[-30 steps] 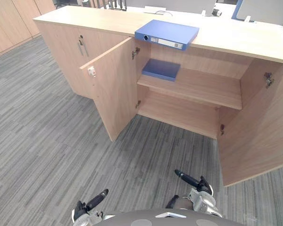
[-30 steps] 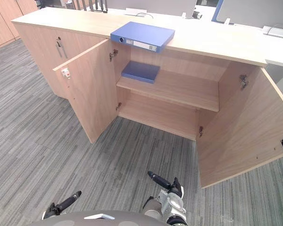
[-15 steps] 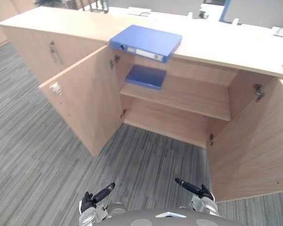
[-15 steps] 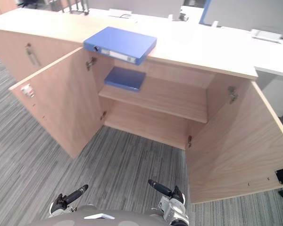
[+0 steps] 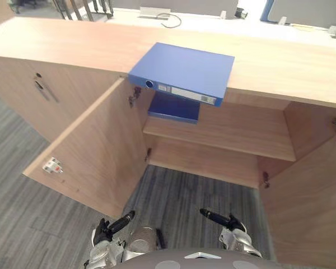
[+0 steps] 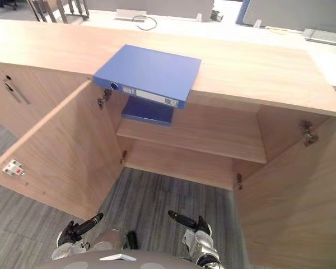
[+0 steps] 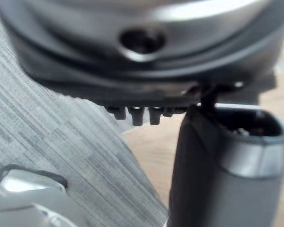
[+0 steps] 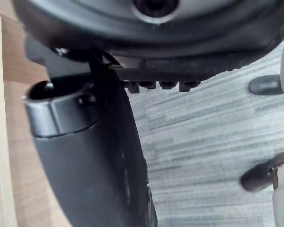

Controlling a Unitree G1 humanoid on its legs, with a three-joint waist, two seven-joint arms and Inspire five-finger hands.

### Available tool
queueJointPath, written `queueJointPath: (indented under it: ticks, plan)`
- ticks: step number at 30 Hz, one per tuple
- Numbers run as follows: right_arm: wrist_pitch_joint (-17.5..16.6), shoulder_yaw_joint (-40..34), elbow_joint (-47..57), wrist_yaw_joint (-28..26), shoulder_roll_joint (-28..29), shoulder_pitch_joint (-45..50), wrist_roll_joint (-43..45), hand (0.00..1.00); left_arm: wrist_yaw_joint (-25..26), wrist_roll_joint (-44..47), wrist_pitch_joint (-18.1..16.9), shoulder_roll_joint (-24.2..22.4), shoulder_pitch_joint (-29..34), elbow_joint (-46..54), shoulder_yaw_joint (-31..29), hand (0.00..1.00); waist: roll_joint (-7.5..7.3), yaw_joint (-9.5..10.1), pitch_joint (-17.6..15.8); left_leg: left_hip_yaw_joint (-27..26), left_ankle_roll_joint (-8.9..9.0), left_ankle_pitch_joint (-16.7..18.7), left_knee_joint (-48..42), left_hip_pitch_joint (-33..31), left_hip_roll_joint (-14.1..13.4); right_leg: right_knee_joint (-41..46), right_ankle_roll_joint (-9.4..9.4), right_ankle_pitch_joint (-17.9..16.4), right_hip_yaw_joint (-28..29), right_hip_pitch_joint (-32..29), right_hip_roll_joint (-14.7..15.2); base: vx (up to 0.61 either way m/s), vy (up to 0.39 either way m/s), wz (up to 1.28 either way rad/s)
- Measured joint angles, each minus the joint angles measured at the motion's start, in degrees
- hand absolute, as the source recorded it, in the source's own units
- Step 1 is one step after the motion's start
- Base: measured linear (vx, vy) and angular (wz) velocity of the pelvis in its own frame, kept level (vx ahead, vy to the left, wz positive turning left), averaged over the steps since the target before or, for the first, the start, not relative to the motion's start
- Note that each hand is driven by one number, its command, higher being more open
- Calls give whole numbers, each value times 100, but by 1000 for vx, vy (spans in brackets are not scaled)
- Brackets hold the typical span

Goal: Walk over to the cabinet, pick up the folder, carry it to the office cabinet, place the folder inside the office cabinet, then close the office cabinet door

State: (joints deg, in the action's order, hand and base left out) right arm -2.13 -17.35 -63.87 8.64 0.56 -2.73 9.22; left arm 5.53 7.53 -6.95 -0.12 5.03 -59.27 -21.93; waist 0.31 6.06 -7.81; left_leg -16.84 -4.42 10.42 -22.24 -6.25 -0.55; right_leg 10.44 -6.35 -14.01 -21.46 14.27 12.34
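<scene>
A blue folder (image 5: 182, 73) lies flat on the wooden cabinet top (image 5: 73, 47), its spine overhanging the front edge above the open compartment. A second, darker blue folder (image 5: 173, 107) lies on the inner shelf (image 5: 235, 131), at its left end. Both cabinet doors stand open: the left door (image 5: 95, 151) and the right door (image 5: 313, 207). My left hand (image 5: 109, 230) and right hand (image 5: 224, 219) hang low over the carpet, well below and short of the folder. Their fingers are relaxed and hold nothing. The thumbs fill the wrist views (image 7: 227, 156) (image 8: 85, 142).
A closed cabinet section with metal handles (image 5: 45, 92) lies to the left. Grey carpet (image 5: 196, 190) stretches between me and the cabinet. Desks with cables and devices (image 6: 140, 17) stand behind the counter top. The open doors flank the space in front of the shelves.
The camera has moved closer to the cabinet, so the folder and shelves look larger and more central. Both hands stay low and empty.
</scene>
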Motion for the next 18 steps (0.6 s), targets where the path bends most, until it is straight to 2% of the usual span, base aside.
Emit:
queueJointPath:
  ticks: [1, 3, 4, 8, 12, 15, 18]
  plan:
    - [0, 33, 1, -9, 7, -11, 0, 100, 13, 99, -15, -5, 7, 9, 126, 100, 42, 12, 47, -9, 18, -118, 233, 69, 52, -102, -23, 141, -18, -6, 0, 71, 34, -4]
    - [-1, 185, 3, -42, 12, -21, -2, 100, 33, 135, -4, 35, -21, 92, 329, 100, 26, 3, 64, 7, 60, -373, 639, 131, 127, -292, -80, 338, -63, -41, -29, 37, -1, 1]
    - [0, 239, 19, -41, 8, -19, -2, 100, 54, 188, 34, 90, 22, 383, 657, 100, 6, 6, 60, 62, 82, -574, 954, 190, 177, -373, -105, 449, -94, -78, -49, -24, -14, 17]
    - [4, 425, 202, 0, -25, 341, 1, 100, -193, 877, -33, 111, 756, 2761, 1982, 100, -71, 11, 70, 217, 112, -1069, 1804, 461, 306, -395, -107, 583, -196, -137, -65, -64, -2, 13]
    - [9, 649, 425, 25, -84, 581, -21, 100, -575, 1538, -208, 223, 1273, 4642, 2682, 100, -64, 2, 208, 7, 150, -1322, 2548, 784, 376, -473, -88, 693, -91, -237, -56, -99, 51, -31]
    - [16, 806, 549, -6, -83, 627, -217, 100, -731, 1537, -216, 355, 1405, 5445, 3133, 100, -52, -2, 267, -73, 160, -1390, 2734, 875, 413, -474, -77, 682, -48, -277, -38, -110, 48, -20]
    - [24, 924, 609, -69, -47, 637, -219, 100, -829, 1587, -161, 444, 1598, 6007, 3388, 100, -88, -10, 300, -71, 161, -1391, 2733, 863, 445, -499, 18, 589, -57, -276, -39, -77, -4, -4]
